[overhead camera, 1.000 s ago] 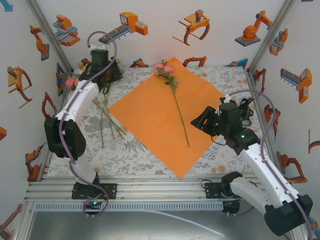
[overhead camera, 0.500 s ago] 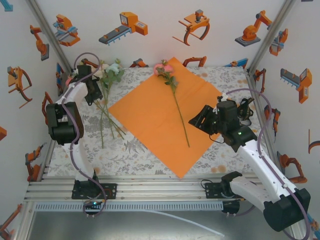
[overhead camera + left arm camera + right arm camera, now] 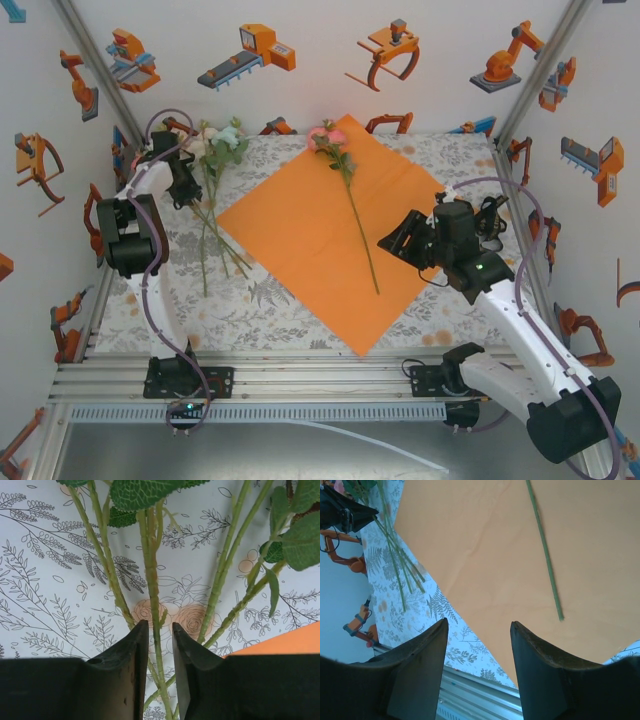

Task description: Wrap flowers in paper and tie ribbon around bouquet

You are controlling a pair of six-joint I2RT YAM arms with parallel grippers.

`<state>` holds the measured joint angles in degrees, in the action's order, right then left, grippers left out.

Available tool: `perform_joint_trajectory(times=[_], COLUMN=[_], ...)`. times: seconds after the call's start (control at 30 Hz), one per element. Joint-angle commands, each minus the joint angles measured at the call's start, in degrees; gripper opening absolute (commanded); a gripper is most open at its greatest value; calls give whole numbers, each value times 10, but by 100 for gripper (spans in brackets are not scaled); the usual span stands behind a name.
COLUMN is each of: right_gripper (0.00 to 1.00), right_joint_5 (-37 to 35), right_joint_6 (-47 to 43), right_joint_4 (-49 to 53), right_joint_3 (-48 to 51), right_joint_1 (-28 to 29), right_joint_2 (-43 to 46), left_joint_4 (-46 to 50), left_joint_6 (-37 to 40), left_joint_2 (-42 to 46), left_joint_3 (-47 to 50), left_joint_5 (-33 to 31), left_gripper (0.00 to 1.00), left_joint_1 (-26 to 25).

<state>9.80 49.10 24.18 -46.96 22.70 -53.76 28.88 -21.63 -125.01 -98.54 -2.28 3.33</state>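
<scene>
left arm: reached down to the flowers | left hand: narrowed around 1 stem of flowers

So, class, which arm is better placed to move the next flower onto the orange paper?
Probably left: the left gripper straddles a stem among loose flowers; the right gripper hangs open over the paper, far off.

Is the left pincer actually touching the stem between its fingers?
Cannot tell. Left wrist view: the stem runs inside the left pincer, close against one finger, table cover showing beside the other.
</scene>
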Motion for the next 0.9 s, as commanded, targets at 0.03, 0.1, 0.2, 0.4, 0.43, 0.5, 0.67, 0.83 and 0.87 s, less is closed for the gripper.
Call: perform_joint_trajectory(times=[0.03, 0.1, 0.2, 0.4, 0.43, 0.5, 0.67, 0.83, 0.87], right_gripper=[51, 51, 51, 51, 52, 53, 58, 63, 67], right_joint_5=[-7, -8, -7, -15, -19, -29, -56, -33, -28], right_joint_6=[9, 11, 12, 6, 6, 9, 21, 6, 2], right_joint_4=[5, 6, 7, 12, 15, 17, -14, -17, -14], right_joint_3=[-17, -18, -19, -22, -23, -21, 10, 20, 21], right_joint_1=[3, 4, 4, 4, 4, 3, 3, 4, 3], right_joint_2=[6, 5, 6, 10, 10, 14, 36, 47, 52], left_joint_4=[23, 23, 19, -5, -8, -19, -100, -178, -184], left_joint_6=[-6, -6, -5, 2, -4, -30, -134, -151, -153], left_joint_2=[-11, -8, 11, 117, 137, 182, 223, 141, 111], left_joint_3=[-25, -29, -28, -10, -7, 2, 34, -18, -44], left_joint_5=[19, 23, 33, 81, 92, 116, 155, 197, 207], left_gripper=[27, 17, 1, 0, 0, 0, 0, 0, 0], left_joint_1=[4, 4, 5, -4, -8, -25, -108, -221, -239])
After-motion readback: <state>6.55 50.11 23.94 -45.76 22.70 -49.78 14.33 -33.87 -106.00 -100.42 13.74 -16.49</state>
